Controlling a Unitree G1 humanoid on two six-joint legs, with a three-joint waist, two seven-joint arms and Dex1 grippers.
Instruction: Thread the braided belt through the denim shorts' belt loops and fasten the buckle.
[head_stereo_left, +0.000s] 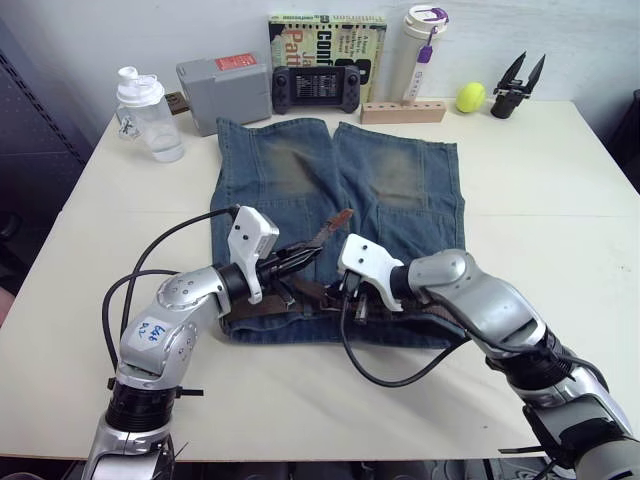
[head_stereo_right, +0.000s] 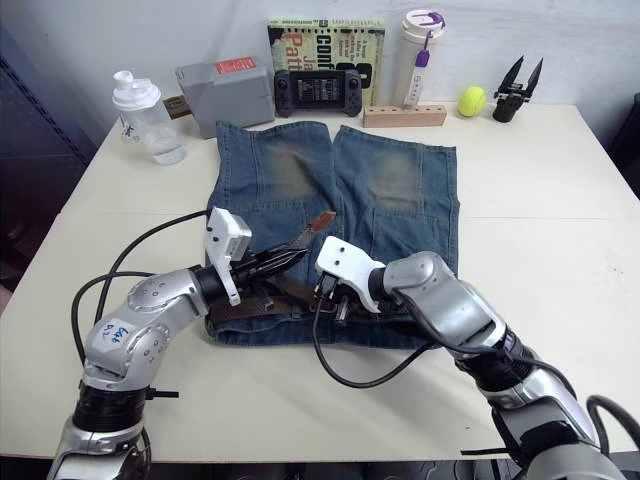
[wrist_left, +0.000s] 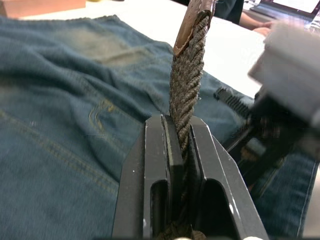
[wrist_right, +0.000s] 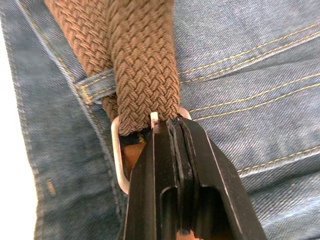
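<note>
The denim shorts (head_stereo_left: 400, 190) lie flat on the table, waistband toward me. The braided belt (head_stereo_left: 268, 306) runs along the waistband. My left gripper (head_stereo_left: 312, 252) is shut on the belt near its tan tip (head_stereo_left: 338, 222), which rises free above the denim. In the left wrist view the woven strap (wrist_left: 186, 85) stands up between the closed fingers (wrist_left: 160, 150). My right gripper (head_stereo_left: 350, 292) sits a little to the right, at the waistband's middle. Its wrist view has it (wrist_right: 172, 125) shut at the silvery buckle (wrist_right: 116, 150), where the belt (wrist_right: 142, 65) passes under a belt loop (wrist_right: 97, 80).
Along the table's far edge stand a clear bottle (head_stereo_left: 150, 115), a grey box (head_stereo_left: 225, 90), a game controller (head_stereo_left: 315, 88), a book (head_stereo_left: 325, 40), a white tumbler (head_stereo_left: 422, 50), a wooden block (head_stereo_left: 403, 112), a yellow ball (head_stereo_left: 470, 96) and a black tool (head_stereo_left: 517, 90). Bare tabletop (head_stereo_left: 560, 230) flanks the shorts.
</note>
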